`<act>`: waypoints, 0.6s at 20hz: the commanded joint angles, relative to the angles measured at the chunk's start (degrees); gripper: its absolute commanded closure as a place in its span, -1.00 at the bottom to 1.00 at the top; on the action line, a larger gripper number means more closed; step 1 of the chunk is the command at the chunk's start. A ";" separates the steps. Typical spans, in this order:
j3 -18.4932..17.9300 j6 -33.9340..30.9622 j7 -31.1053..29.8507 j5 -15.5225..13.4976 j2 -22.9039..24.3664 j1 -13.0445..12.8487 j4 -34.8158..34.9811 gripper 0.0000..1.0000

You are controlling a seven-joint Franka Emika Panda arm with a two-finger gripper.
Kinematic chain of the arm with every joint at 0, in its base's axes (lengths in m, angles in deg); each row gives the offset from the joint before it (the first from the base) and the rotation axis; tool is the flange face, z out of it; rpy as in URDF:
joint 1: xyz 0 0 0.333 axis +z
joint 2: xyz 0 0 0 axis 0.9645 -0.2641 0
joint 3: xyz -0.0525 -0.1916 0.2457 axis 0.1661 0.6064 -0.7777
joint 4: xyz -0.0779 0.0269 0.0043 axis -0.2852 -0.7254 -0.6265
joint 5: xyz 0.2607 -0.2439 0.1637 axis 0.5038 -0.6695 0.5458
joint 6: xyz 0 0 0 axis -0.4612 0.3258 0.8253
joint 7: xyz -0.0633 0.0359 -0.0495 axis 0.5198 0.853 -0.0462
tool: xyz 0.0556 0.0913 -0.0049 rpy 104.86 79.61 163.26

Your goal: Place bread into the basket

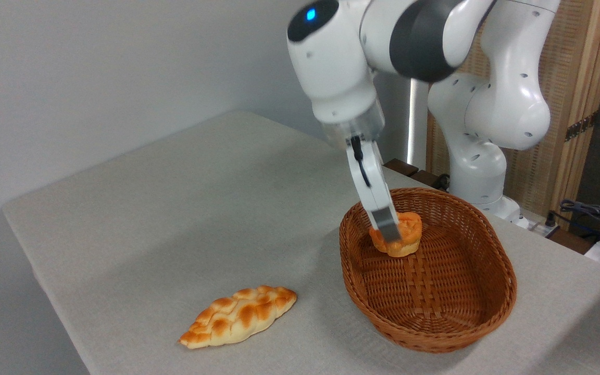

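Placement step, judged near its end: the tool [389, 230] releases the bun [398, 234] from opening fingers, inside the basket [479, 317], low over its floor at the far end. Next move calls for lifting clear. Arm reaches down from above, tool tilted. Loaf [238, 315] lies well left on the tabletop [175, 208].

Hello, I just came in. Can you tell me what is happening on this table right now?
A white robot arm is reaching down into the wicker basket with its gripper. The fingers are at the small round bun, which is already inside the basket, near its far end. Whether the fingers grip it or have let go cannot be told from this view. A longer braided loaf lies on the table, outside the basket, to its left.
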 commanded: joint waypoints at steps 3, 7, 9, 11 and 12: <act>0.16 -1.56 -13.28 -15.46 -8.32 1.46 -21.85 -1.00; 6.81 -1.74 -30.08 -15.30 -16.67 6.53 -34.08 -1.00; 9.39 -1.83 -33.44 -15.38 -18.53 8.58 -37.17 -1.00; 10.79 -2.17 -33.62 -14.77 -19.67 8.58 -38.84 -1.00; 11.41 -2.70 -33.71 -12.94 -20.46 8.58 -39.89 -1.00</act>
